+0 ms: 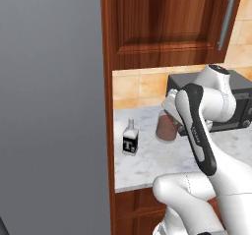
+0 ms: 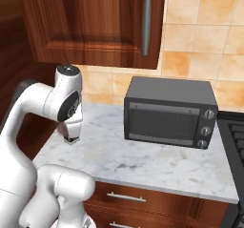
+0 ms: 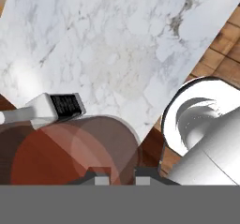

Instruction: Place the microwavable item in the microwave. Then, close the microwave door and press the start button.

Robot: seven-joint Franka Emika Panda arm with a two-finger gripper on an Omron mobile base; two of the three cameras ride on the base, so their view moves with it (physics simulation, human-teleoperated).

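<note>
Pincer (image 3: 118, 180) clamped on glass tumbler (image 1: 166, 127) | held above marble bench (image 1: 147, 160) | advice: lift straight, keep level, avoid bottle (image 1: 130, 139).

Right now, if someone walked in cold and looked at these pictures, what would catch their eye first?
Probably the white robot arm bent over the marble counter, its gripper shut on the rim of a glass of reddish-brown liquid near the counter's left end. Next, the small bottle with a black label standing just left of the glass, and the dark boxy oven against the tiled wall to the right.
</note>
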